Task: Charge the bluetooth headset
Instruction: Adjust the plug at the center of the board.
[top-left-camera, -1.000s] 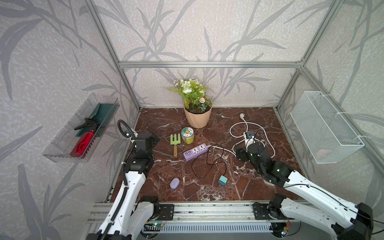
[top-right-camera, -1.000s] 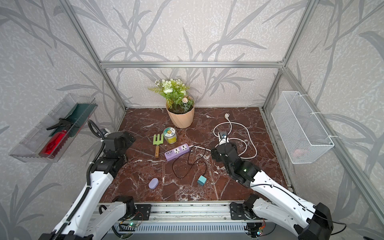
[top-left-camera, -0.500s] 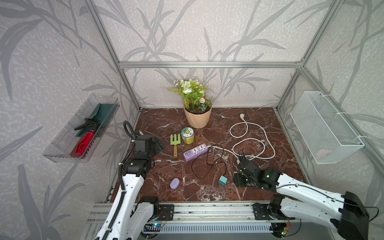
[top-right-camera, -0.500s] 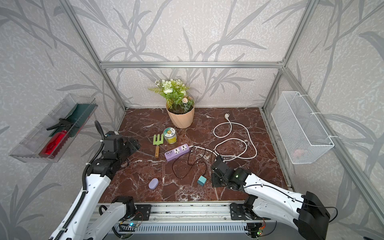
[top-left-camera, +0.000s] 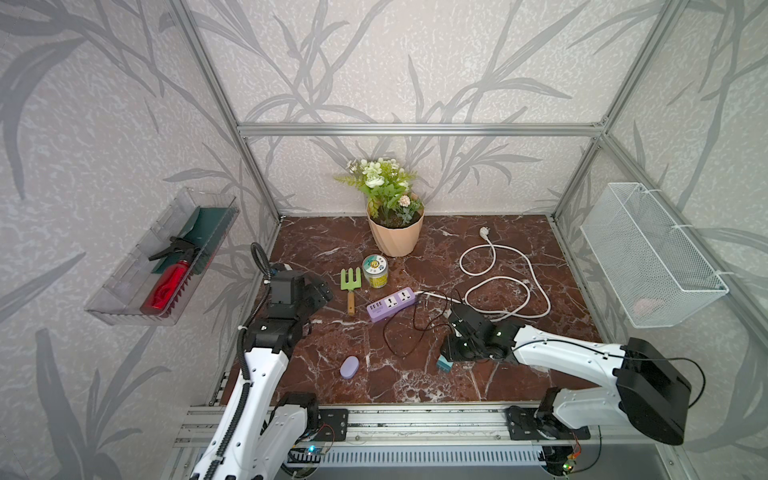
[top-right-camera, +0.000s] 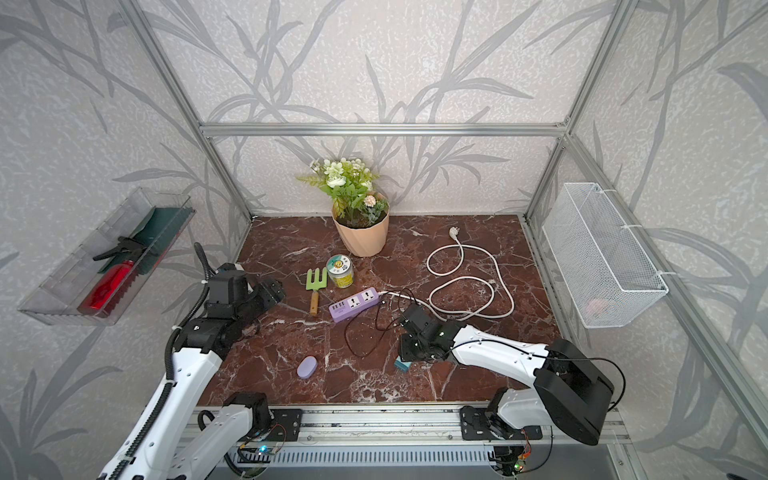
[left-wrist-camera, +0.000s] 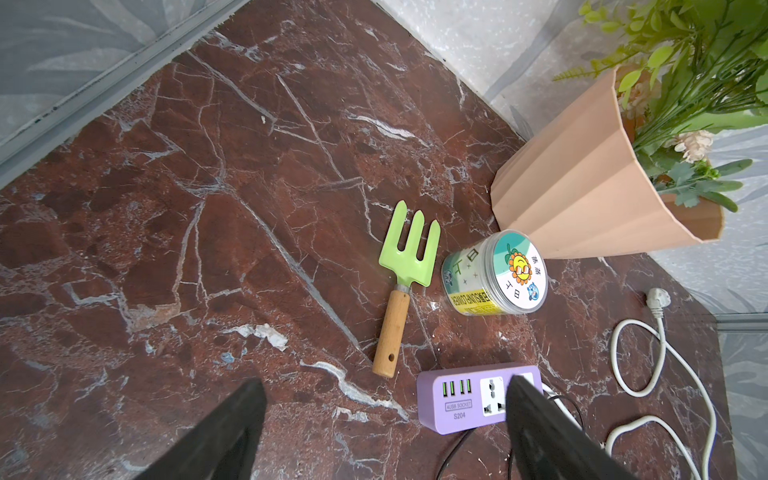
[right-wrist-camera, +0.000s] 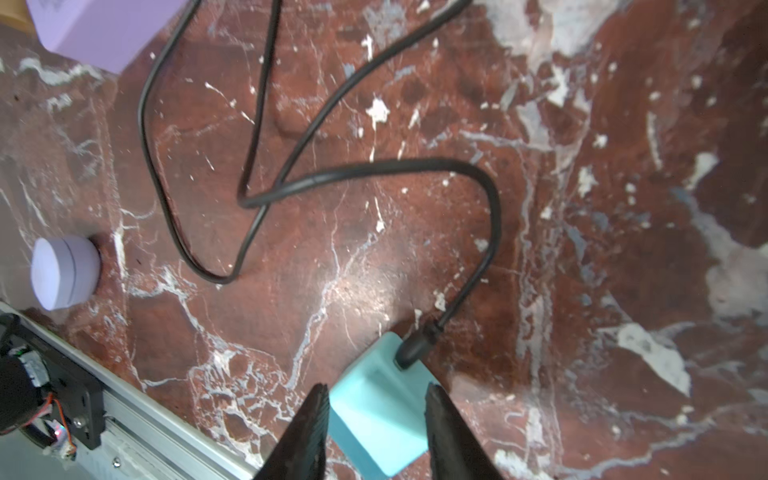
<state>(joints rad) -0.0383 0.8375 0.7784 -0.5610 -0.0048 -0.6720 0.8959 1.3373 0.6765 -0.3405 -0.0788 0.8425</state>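
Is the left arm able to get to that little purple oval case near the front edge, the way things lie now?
Probably yes. The bluetooth headset lies alone on bare marble on that arm's side; the black cable loops clear of it, and the left gripper is open and empty.

- Both top views: bright, even diffuse light, soft shadows, wide-angle bending at the edges.
- Left wrist view: sharp.
- Right wrist view: blurred, glare patch on the marble floor (right-wrist-camera: 353, 282); right gripper (right-wrist-camera: 376, 388) dark and out of focus.
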